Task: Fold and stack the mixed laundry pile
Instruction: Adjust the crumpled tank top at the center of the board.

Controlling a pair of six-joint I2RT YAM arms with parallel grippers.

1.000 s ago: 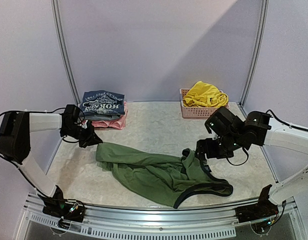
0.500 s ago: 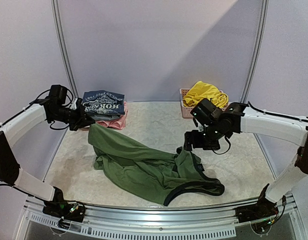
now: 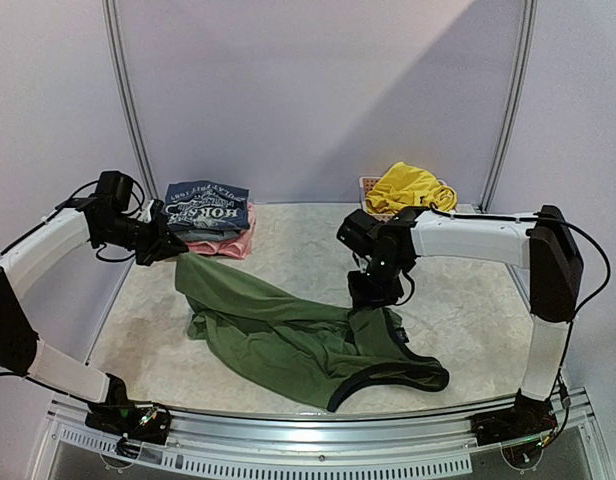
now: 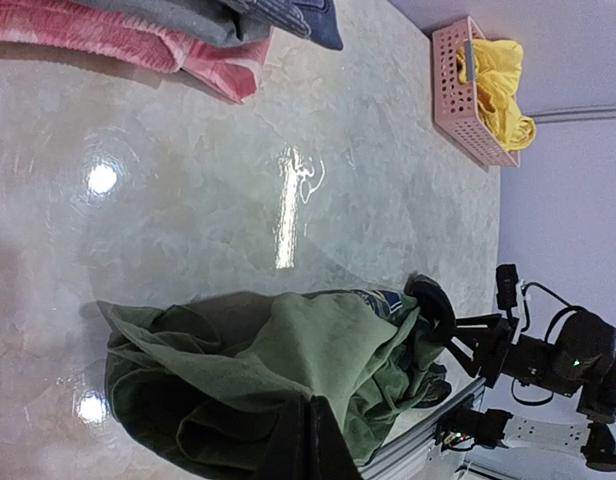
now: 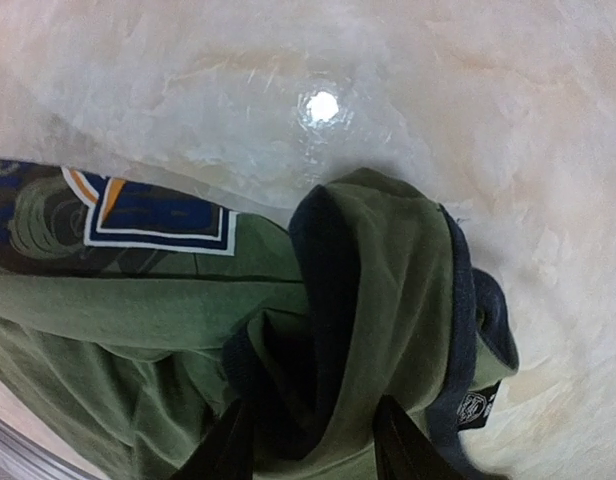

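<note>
A pale marbled table (image 3: 288,250) fills the view under lavender walls, and both arms work over it. The left gripper (image 3: 171,251) is clamped on one edge of the olive-green shirt (image 3: 288,340) and holds it lifted at the far left, so the cloth slopes from there down to the table. The right gripper (image 3: 372,293) is down on the shirt's right end near the table's middle. In its wrist view the fingers (image 5: 236,448) straddle a bunched fold edged with dark trim (image 5: 323,260), but I cannot tell whether they pinch it or only bracket it. The rest of the shirt lies crumpled toward the near edge, its printed logo (image 5: 138,215) half tucked under. To do this step well, I judge the right jaws should close on a single layer at the trim rather than on the whole bundle. Both arms should then draw apart and lay the shirt flat before any fold. Farther out, a folded stack (image 3: 206,212) sits at the far left just beside the left gripper, and the yellow shorts (image 3: 408,186) are heaped in a pink basket (image 3: 372,225) at the far right. The left fingertips are visible at the bottom of their own view, but which part of the shirt they hold is not clear.
</note>
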